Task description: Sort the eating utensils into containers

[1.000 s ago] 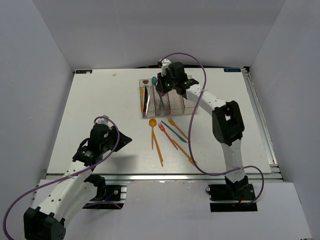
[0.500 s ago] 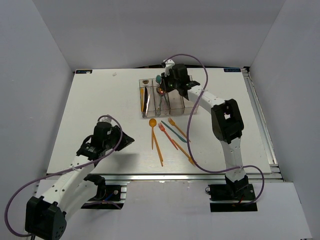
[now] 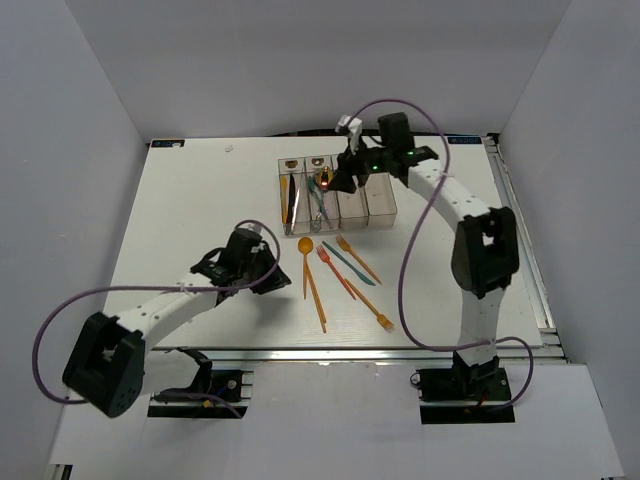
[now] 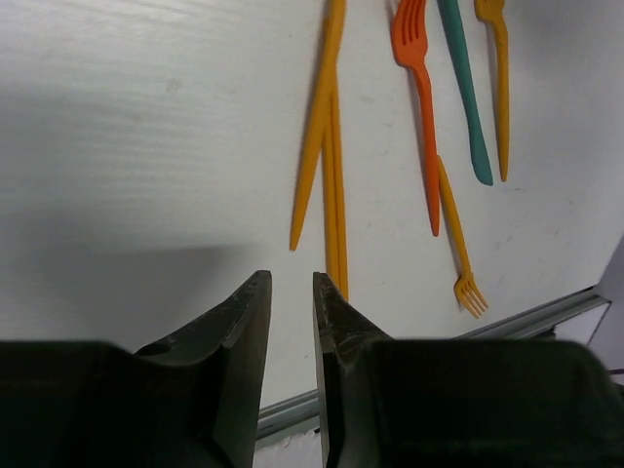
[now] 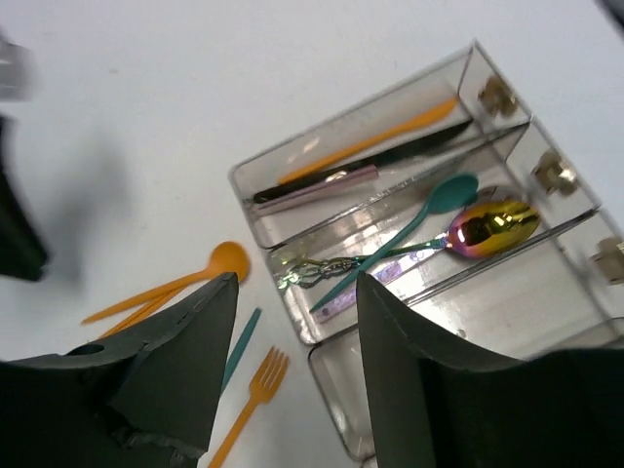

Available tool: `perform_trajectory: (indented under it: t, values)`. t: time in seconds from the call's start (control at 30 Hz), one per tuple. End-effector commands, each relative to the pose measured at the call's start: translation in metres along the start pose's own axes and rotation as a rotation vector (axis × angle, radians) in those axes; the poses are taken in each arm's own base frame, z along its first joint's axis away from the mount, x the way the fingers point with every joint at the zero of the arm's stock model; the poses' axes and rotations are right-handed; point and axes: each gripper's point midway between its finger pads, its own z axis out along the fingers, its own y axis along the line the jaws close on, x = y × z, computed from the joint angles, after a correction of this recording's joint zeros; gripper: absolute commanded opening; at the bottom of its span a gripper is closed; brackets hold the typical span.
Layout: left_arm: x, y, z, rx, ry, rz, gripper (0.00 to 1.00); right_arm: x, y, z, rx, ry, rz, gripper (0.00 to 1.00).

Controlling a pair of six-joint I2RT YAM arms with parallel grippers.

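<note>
The containers (image 3: 382,216) are clear bins in a row at the back centre. The leftmost bin holds orange, black and pink knives (image 5: 361,156). The bin beside it holds a teal spoon (image 5: 429,207) and a shiny rainbow spoon (image 5: 492,226). My right gripper (image 3: 341,180) (image 5: 295,292) hovers open over these bins, holding nothing. Loose eating utensils lie in front: an orange spoon (image 3: 305,246), a red fork (image 4: 419,88), a teal knife (image 4: 464,88) and orange forks (image 4: 500,78). My left gripper (image 3: 256,256) (image 4: 290,283) is just left of them, jaws slightly apart and empty.
The two right-hand bins (image 5: 546,292) look empty. A small orange fork (image 3: 381,320) lies nearest the table's front rail (image 4: 546,310). Grey walls stand around the white table, and a purple cable loops above the right arm.
My right gripper opened and let the teal spoon drop into the second bin, rising a little. The left arm swung right toward the loose utensils.
</note>
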Motion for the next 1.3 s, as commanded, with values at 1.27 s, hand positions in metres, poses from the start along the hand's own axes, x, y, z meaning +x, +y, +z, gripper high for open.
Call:
perform_trajectory:
  t: [1.27]
  values:
    - [-0.069, -0.028, 0.122, -0.366, 0.002, 0.38, 0.3, 0.044, 0.076, -0.137, -0.084, -0.092, 0.017, 0.64]
